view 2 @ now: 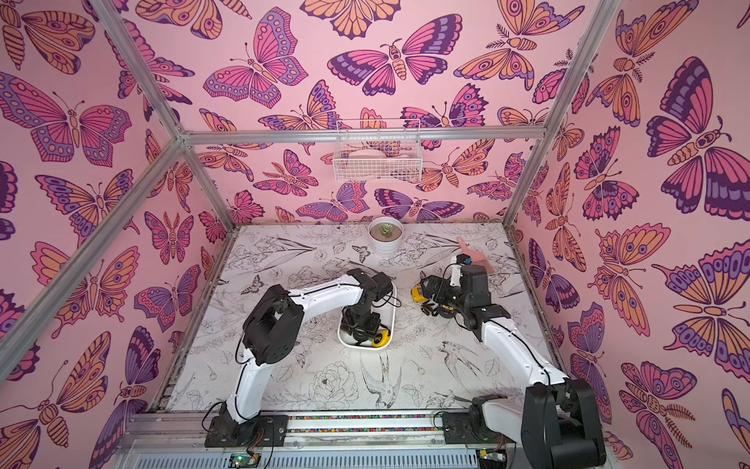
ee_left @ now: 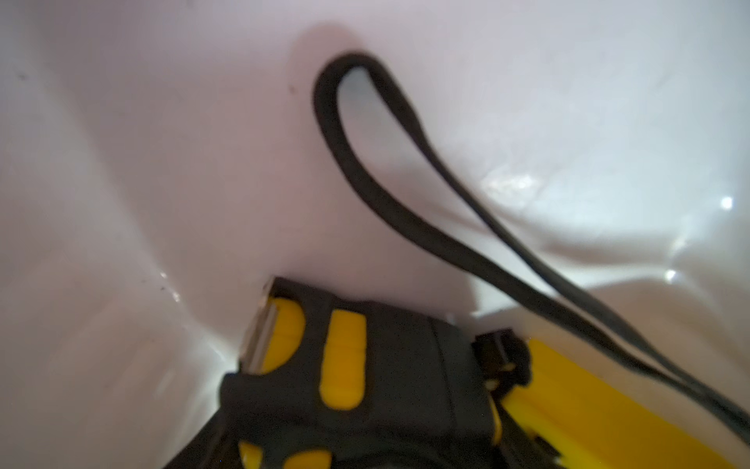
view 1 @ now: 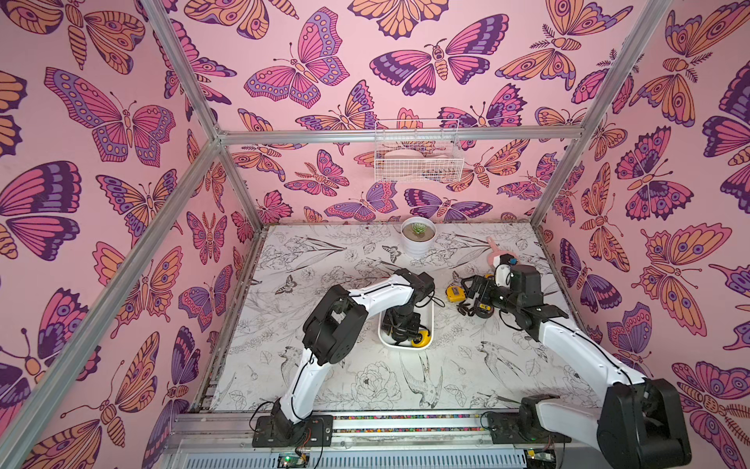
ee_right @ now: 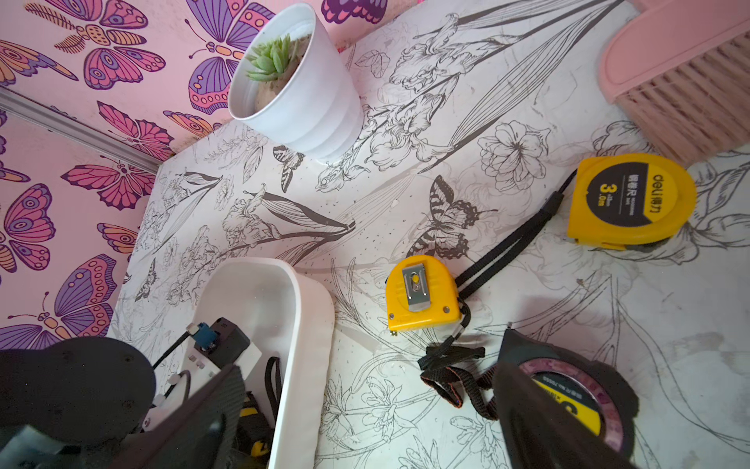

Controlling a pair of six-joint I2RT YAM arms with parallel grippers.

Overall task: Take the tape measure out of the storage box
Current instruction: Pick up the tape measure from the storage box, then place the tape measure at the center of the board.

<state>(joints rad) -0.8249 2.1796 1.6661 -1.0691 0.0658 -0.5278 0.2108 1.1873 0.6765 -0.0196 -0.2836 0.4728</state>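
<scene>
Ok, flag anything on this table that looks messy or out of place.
Black wrist straps lie bunched in a tangle on the table, between the small yellow tape measure, which lies clip-up, and the black tape measure. Nothing looks spilled or broken.

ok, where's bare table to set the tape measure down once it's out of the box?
Free: the table in front of the box, toward the arm bases; also the wide stretch left of the left arm, up to the wall. Crowded: right of the box, three tape measures and straps lie by the right arm, brush beyond.
</scene>
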